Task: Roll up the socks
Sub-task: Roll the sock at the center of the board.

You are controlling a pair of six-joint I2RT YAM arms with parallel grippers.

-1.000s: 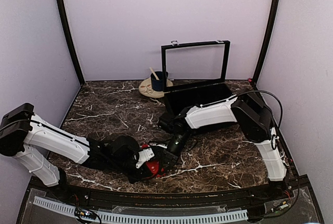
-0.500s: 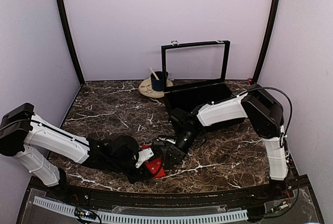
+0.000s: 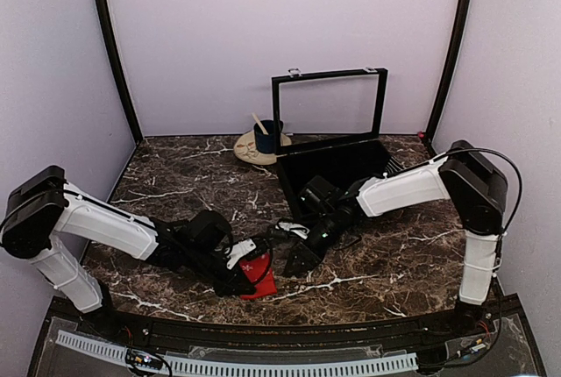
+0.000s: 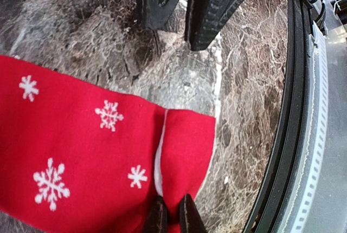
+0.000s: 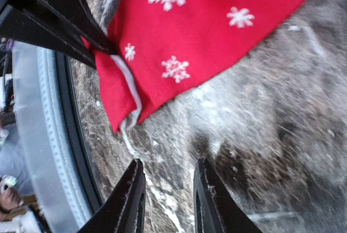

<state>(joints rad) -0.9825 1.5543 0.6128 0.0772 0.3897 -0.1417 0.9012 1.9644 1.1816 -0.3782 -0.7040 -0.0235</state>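
Observation:
The socks (image 3: 257, 274) are bright red with white snowflakes and lie flat on the marble table near its front edge. They fill the lower left of the left wrist view (image 4: 81, 157) and the top of the right wrist view (image 5: 200, 32). My left gripper (image 4: 172, 217) is shut on the socks' edge next to a white seam; it also shows in the top view (image 3: 242, 265). My right gripper (image 5: 168, 189) is open and empty just right of the socks, apart from them; it shows in the top view (image 3: 302, 259) too.
An open black box (image 3: 337, 167) with its lid raised stands at the back right. A dark blue mug (image 3: 266, 138) sits on a beige mat behind it. The table's black front rim (image 4: 282, 135) runs close to the socks.
My right gripper has let go of the socks and drawn back to the right, its arm swinging out. My left gripper has stayed shut on the socks, which now lie flatter.

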